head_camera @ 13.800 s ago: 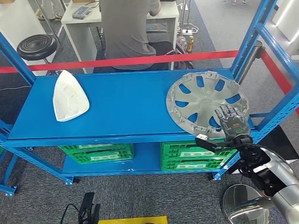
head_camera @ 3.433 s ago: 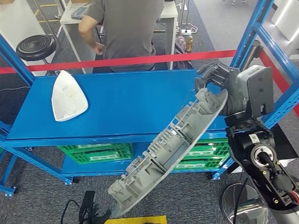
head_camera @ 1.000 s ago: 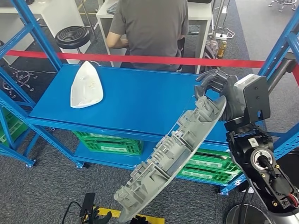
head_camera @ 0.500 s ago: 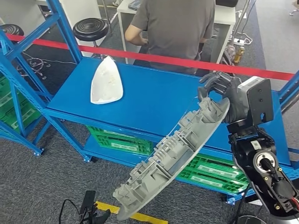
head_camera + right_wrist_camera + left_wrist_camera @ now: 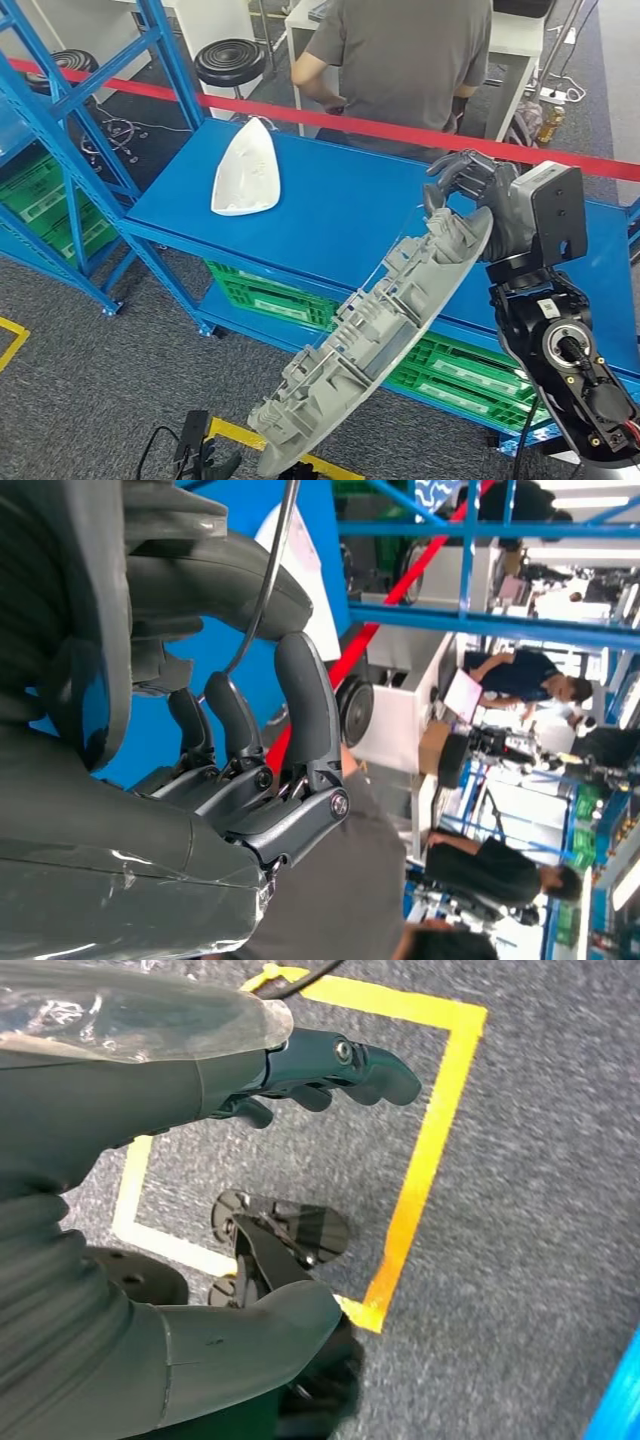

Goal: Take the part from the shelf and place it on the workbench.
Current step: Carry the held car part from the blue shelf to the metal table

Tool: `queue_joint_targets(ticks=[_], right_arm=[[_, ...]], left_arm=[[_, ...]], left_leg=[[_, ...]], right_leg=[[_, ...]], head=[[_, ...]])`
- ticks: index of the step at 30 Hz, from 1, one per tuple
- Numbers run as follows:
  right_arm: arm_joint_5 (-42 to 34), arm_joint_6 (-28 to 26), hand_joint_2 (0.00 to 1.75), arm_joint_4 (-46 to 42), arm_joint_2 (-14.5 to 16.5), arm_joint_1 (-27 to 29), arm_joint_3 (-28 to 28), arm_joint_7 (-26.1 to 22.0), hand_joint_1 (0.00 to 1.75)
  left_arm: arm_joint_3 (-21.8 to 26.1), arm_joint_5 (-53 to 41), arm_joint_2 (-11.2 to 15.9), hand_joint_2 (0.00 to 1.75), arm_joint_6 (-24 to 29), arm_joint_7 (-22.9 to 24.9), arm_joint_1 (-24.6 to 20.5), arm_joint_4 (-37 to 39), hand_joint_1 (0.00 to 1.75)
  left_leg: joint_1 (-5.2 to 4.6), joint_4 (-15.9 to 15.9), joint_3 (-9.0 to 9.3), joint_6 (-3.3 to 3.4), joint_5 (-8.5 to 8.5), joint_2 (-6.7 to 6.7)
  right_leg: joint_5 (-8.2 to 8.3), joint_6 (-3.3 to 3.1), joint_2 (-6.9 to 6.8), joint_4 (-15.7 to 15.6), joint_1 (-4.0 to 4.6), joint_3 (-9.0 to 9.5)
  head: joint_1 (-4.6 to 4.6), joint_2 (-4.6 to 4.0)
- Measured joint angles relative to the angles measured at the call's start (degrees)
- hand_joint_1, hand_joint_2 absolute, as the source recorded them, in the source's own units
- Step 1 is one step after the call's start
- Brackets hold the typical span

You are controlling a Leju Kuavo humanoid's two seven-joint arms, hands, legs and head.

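The part is a grey wheel cover (image 5: 377, 340), seen edge-on with its ribbed back facing me and slanting down toward the floor. My right hand (image 5: 472, 185) grips its upper rim, raised in front of the blue shelf (image 5: 340, 215). In the right wrist view the dark fingers (image 5: 249, 770) curl closed around the rim. My left hand (image 5: 226, 1070) hangs over grey carpet, fingers (image 5: 362, 1060) extended and apart from the thumb, holding nothing.
A white shell-shaped part (image 5: 247, 170) lies on the shelf top. Green crates (image 5: 272, 290) sit on the lower level. Behind a red barrier tape (image 5: 302, 115) a person (image 5: 407, 50) sits at a white desk beside a black stool (image 5: 230, 62). Yellow floor tape (image 5: 423, 1160) marks the carpet.
The wheel cover went from lying flat on the shelf to being held up in my right hand. Over the last second my view has swung left, while hand and cover keep their pose.
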Motion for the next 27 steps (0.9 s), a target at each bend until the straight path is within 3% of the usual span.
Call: queue_joint_targets(ticks=[1,3,5,8,9,11,13,14,15,16,17,19,21,23,25,27], right_arm=[[0.00,-0.02,1.75,-0.01,0.00,0.04,-0.03,-0.06,1.75],[0.00,0.01,1.75,-0.04,0.00,0.03,-0.14,-0.11,1.75],[0.01,0.08,1.75,-0.07,0.00,-0.01,-0.27,-0.15,1.75],[0.01,0.21,1.75,-0.07,-0.01,-0.04,-0.33,-0.17,1.75],[0.02,0.27,1.75,-0.07,-0.03,-0.04,-0.35,-0.16,1.75],[0.02,0.36,1.75,-0.08,-0.07,-0.09,-0.39,-0.17,1.75],[0.01,0.41,1.75,-0.08,-0.10,0.07,-0.39,-0.14,1.75],[0.01,0.41,1.75,-0.07,-0.13,0.23,-0.38,-0.12,1.75],[0.00,0.41,1.75,-0.07,-0.16,0.36,-0.38,-0.10,1.75],[0.00,0.41,1.75,-0.07,-0.18,0.42,-0.38,-0.09,1.75],[0.00,0.42,1.75,-0.07,-0.20,0.42,-0.38,-0.09,1.75],[0.00,0.42,1.75,-0.09,-0.22,0.39,-0.39,-0.09,1.75],[0.00,0.42,1.75,-0.11,-0.25,0.41,-0.39,-0.08,1.75],[0.01,0.43,1.75,-0.19,-0.25,0.39,-0.40,-0.07,1.75],[0.02,0.47,1.75,-0.36,-0.24,0.32,-0.41,-0.09,1.75],[0.01,0.50,1.75,-0.50,-0.24,0.30,-0.41,-0.11,1.75]], left_arm=[[-0.01,-0.07,0.02,1.75,-0.01,0.15,0.00,0.00,0.00],[-0.01,-0.08,0.12,1.75,-0.03,0.40,-0.09,0.00,0.00],[-0.01,-0.03,0.16,1.75,-0.03,0.53,-0.24,0.00,0.00],[-0.01,0.14,0.12,1.75,-0.03,0.59,-0.14,0.00,0.00],[-0.01,0.20,0.09,1.75,-0.03,0.59,-0.07,0.00,0.00],[-0.01,0.27,0.04,1.75,-0.03,0.58,0.01,0.00,0.00],[-0.01,0.30,0.03,1.75,-0.03,0.57,0.03,0.00,0.00],[-0.01,0.31,0.01,1.75,-0.03,0.57,0.06,0.00,0.00],[-0.01,0.31,-0.03,1.75,-0.03,0.57,0.11,0.00,0.00],[-0.01,0.31,-0.07,1.75,-0.03,0.57,0.15,0.00,0.00],[-0.01,0.31,-0.11,1.75,-0.03,0.57,0.17,0.00,0.00],[-0.01,0.31,-0.19,1.75,-0.03,0.57,0.16,0.00,0.00],[0.00,0.32,-0.21,1.75,-0.03,0.57,0.17,0.00,0.00],[0.00,0.34,-0.12,1.75,-0.03,0.57,0.38,0.00,0.00],[-0.01,0.38,-0.13,1.75,-0.03,0.56,0.55,-0.01,0.00],[-0.01,0.41,-0.20,1.75,-0.03,0.55,0.43,-0.02,0.00]], left_leg=[[0.00,-2.64,1.25,0.07,1.65,0.18],[-0.24,-11.37,5.77,0.56,5.29,1.52],[-0.62,-16.54,8.38,1.33,6.67,2.35],[-0.72,-17.33,8.64,2.32,6.58,1.29],[-0.58,-17.60,8.85,2.59,6.66,0.91],[-0.29,-18.06,9.23,3.09,6.84,0.11],[-0.41,-18.05,9.26,3.37,6.83,-0.82],[-0.46,-18.01,9.27,3.44,6.81,-1.39],[-0.49,-17.93,9.28,3.46,6.78,-2.05],[-0.49,-17.81,9.32,3.43,6.74,-2.73],[-0.47,-17.65,9.36,3.34,6.66,-3.42],[-0.50,-17.10,9.17,3.01,6.44,-4.64],[-0.37,-16.81,8.61,2.43,6.52,-5.69],[-0.13,-16.88,8.19,1.78,6.81,-6.54],[-0.12,-14.96,7.17,1.28,5.75,-4.96],[-0.04,-8.30,3.83,0.68,2.54,-1.74]], right_leg=[[-0.05,0.05,-0.41,0.00,0.00,0.05],[-0.26,0.32,-1.12,0.01,0.15,0.25],[-0.51,0.83,-1.67,-0.02,0.42,0.45],[-0.89,1.74,-2.37,-0.25,0.47,0.83],[-1.47,2.03,-1.96,0.32,0.36,0.68],[-4.36,2.40,-0.36,5.05,0.17,-1.36],[-7.89,2.48,0.86,13.17,0.16,-5.11],[-8.55,2.48,1.06,16.00,0.15,-6.57],[-8.02,2.42,1.17,16.64,0.15,-7.07],[-6.42,2.31,1.33,14.94,0.14,-6.50],[-4.10,2.16,1.80,11.28,0.10,-4.99],[-0.95,1.85,4.05,3.76,-0.07,-1.69],[-0.51,1.58,5.43,0.85,0.01,-0.31],[-0.31,1.08,4.55,0.45,0.09,-0.04],[0.01,0.42,3.34,-0.10,-0.17,0.33],[0.07,0.02,1.99,-0.35,-0.20,0.54]], head=[[-0.12,0.00],[-0.44,0.00],[-0.51,0.00],[-0.31,0.00],[-0.20,0.00],[0.18,0.00],[0.54,0.00],[0.63,0.00],[0.71,0.00],[0.80,0.00],[0.87,0.00],[0.93,0.00],[0.95,0.00],[0.99,0.00],[0.76,0.00],[0.28,0.00]])
